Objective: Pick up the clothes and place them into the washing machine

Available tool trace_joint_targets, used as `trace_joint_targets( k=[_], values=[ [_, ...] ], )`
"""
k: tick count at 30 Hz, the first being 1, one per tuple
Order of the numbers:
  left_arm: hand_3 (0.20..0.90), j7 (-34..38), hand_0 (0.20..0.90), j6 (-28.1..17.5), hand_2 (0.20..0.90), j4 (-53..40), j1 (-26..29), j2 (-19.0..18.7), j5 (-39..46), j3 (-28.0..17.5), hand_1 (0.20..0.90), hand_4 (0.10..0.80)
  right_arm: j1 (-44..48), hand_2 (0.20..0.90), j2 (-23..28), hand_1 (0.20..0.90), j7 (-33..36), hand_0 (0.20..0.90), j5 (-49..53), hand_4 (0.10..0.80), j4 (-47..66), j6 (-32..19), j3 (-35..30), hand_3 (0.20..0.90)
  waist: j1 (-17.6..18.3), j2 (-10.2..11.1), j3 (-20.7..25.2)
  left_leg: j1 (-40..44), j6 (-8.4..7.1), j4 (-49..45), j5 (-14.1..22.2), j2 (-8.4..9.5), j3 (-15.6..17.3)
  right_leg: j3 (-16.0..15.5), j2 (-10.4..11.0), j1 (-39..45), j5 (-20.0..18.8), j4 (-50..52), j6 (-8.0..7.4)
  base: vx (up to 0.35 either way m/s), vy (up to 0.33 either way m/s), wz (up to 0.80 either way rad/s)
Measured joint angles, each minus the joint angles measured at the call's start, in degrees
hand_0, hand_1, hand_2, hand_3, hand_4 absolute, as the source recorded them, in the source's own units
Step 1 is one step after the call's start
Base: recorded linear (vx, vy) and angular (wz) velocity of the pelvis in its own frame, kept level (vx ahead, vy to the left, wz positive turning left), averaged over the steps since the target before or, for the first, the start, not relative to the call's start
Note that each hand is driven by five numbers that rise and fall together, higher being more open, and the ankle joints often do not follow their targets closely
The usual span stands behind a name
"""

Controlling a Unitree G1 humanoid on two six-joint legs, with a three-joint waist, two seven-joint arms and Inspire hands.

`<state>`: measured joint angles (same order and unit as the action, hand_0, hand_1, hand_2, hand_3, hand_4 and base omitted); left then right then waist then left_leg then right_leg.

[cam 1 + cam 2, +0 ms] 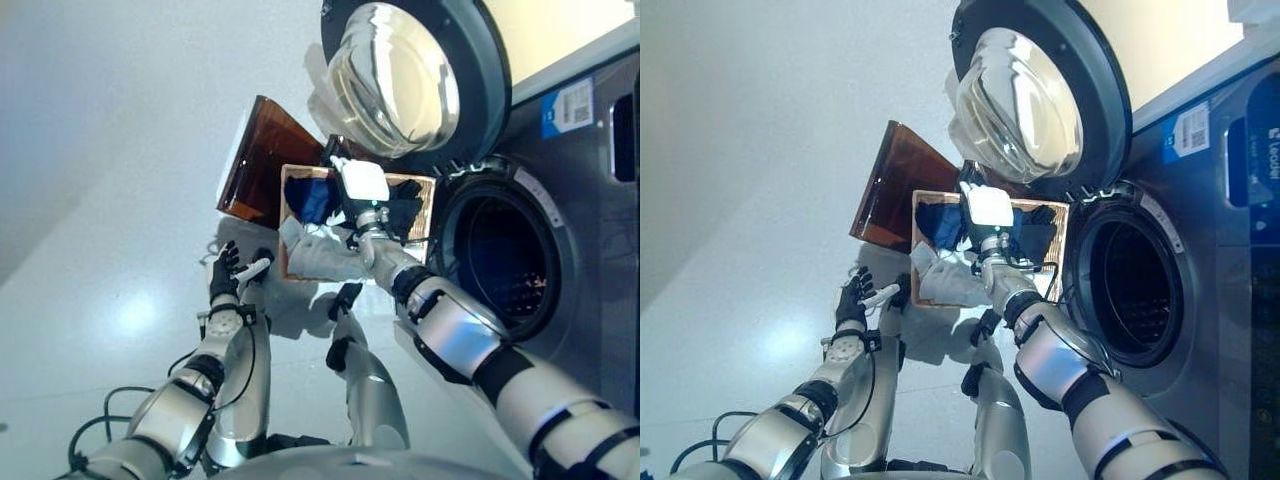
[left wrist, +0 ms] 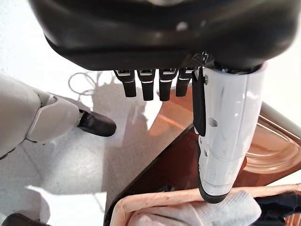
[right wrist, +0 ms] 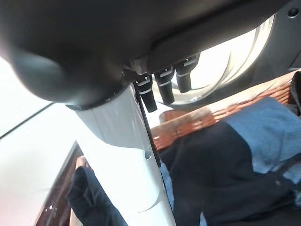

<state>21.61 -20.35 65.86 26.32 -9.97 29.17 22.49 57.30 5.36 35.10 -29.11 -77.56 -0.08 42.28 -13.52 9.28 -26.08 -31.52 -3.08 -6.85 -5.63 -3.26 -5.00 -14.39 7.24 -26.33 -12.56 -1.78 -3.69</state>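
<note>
Right hand (image 1: 362,185) of yours hangs over the basket (image 1: 427,190), fingers spread open, nothing gripped. Your left hand (image 1: 224,270) is low beside the basket, also relaxed and empty. The clothes (image 3: 244,160), dark navy and blue with a white piece, lie in the basket beside the washing machine (image 1: 580,250), door (image 1: 400,70) open. A blue label (image 1: 567,106) sits on its front; its print is unreadable.

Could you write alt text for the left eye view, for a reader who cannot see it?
The robot's right hand hovers over a wicker basket of dark, blue and white clothes, beside a washing machine whose round door is open. The left hand hangs idle, lower, near a brown lid.
</note>
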Motion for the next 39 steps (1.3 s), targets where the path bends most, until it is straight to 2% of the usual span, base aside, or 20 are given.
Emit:
trace_joint_targets(
  k=[17, 25, 39],
  values=[
    [0.9, 0.0, 0.9, 0.1, 0.9, 1.2, 0.1, 0.1, -0.4, -1.6, 0.9, 0.8, -4.1, 0.9, -2.0, 0.9, -0.3, 0.9, -0.9, 0.8, -0.2, -0.1, 0.5, 0.9, 0.0, -0.1, 0.1, 1.2, 0.15, 0.0, 0.1, -0.02, 0.6, 0.7, 0.1, 0.7, 0.0, 0.4, 0.03, 0.001, 0.0, -0.01],
    [0.9, 0.0, 0.9, 0.4, 0.9, 2.5, -1.4, 0.3, -2.2, -1.9, 0.9, 0.8, -9.2, 0.9, -2.3, 0.9, -1.0, 0.9, -0.9, 0.8, 0.0, -0.1, 1.0, 0.9, 0.1, -0.8, 4.7, 1.7, 0.32, 0.0, 0.3, 0.11, 0.9, 0.9, 0.3, 1.1, 0.9, 0.2, -0.19, 0.0, 0.0, 0.0],
    [0.9, -0.1, 0.9, 0.3, 0.9, 1.9, -2.2, 0.7, -1.9, -1.1, 0.9, 0.8, -8.4, 0.9, -2.0, 0.9, -1.5, 0.9, -0.8, 0.8, -1.1, 0.0, 1.0, 0.9, 0.1, -0.9, 5.0, 0.1, 0.27, 0.0, 0.3, 0.12, 0.0, 0.0, 0.1, 0.6, 0.9, -0.6, -0.28, -0.01, -0.009, 0.03]
  ],
)
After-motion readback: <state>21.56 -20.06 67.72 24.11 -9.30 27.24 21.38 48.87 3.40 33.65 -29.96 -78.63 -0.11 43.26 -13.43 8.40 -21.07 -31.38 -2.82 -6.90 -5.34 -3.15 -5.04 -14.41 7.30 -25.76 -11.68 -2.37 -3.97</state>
